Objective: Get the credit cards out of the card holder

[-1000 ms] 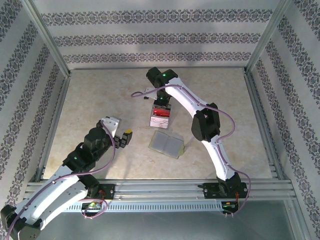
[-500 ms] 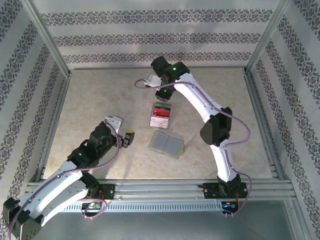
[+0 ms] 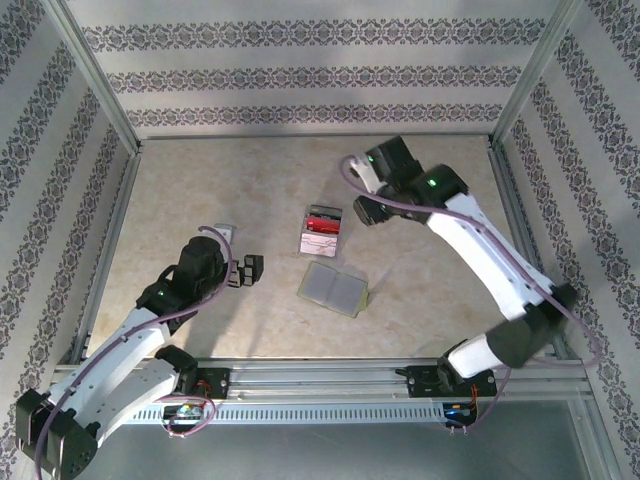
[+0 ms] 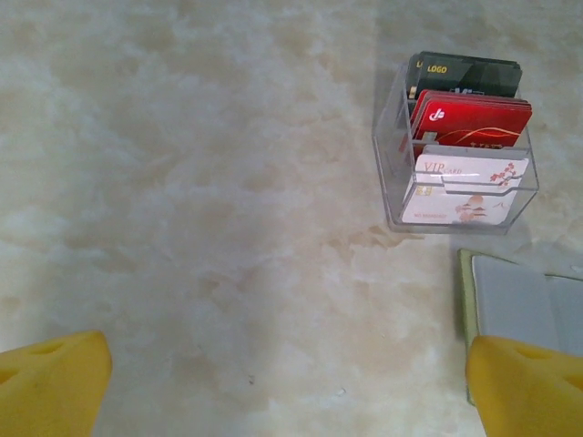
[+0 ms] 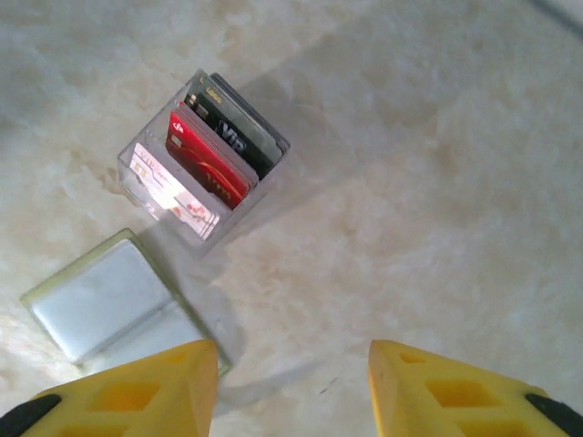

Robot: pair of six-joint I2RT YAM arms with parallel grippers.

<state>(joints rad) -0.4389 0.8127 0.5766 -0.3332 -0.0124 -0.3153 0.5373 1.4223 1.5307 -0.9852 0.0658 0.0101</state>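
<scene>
The card holder (image 3: 335, 288) lies open on the table, pale grey inside with a yellow-green rim, and no card shows in it. It appears again as the card holder (image 5: 100, 305) and the card holder (image 4: 528, 309). A red credit card (image 5: 209, 164) and a dark one (image 5: 232, 123) stand upright in a clear plastic box (image 3: 322, 232), with a white card in front. My right gripper (image 3: 365, 212) hovers right of the box, open and empty (image 5: 291, 391). My left gripper (image 3: 248, 270) is left of the holder, open and empty (image 4: 291, 391).
The clear box (image 4: 455, 155) stands just behind the open case. Metal rails (image 3: 320, 380) run along the near edge and aluminium posts frame the patterned walls. Bare marble-look tabletop (image 3: 200, 190) spreads to the left and back.
My right arm has lifted away from the clear box and swung to the right. My left gripper has shifted slightly lower and turned toward the case.
</scene>
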